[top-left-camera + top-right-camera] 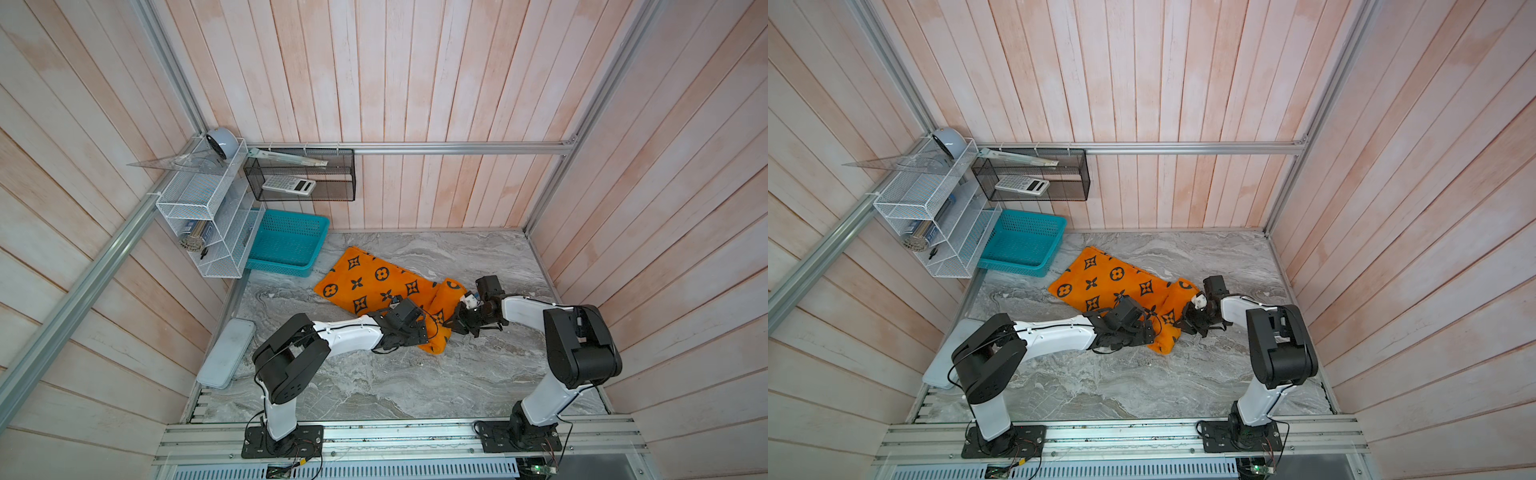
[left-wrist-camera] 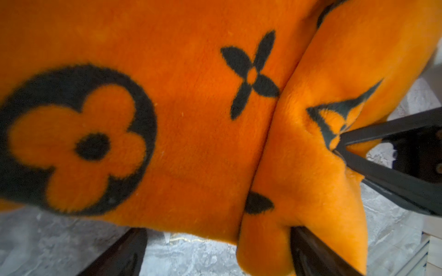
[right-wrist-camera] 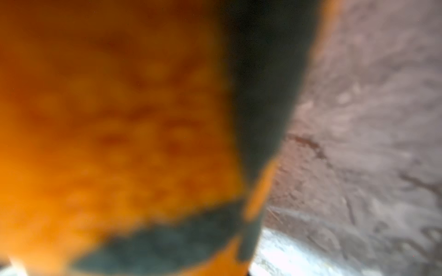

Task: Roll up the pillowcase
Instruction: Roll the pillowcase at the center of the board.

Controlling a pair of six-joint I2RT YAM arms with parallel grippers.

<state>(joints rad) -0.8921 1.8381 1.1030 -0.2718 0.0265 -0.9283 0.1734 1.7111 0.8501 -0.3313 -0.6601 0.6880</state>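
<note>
We see the right end effector point(image 1: 453, 325) pinching the pillowcase point(image 1: 376, 282) roll, probably to keep it tight; the left end effector point(image 1: 422, 332) is spread beside it.

The pillowcase point(image 1: 376, 280) lies on the table point(image 1: 415, 374), basket point(image 1: 286, 243) behind-left.
</note>
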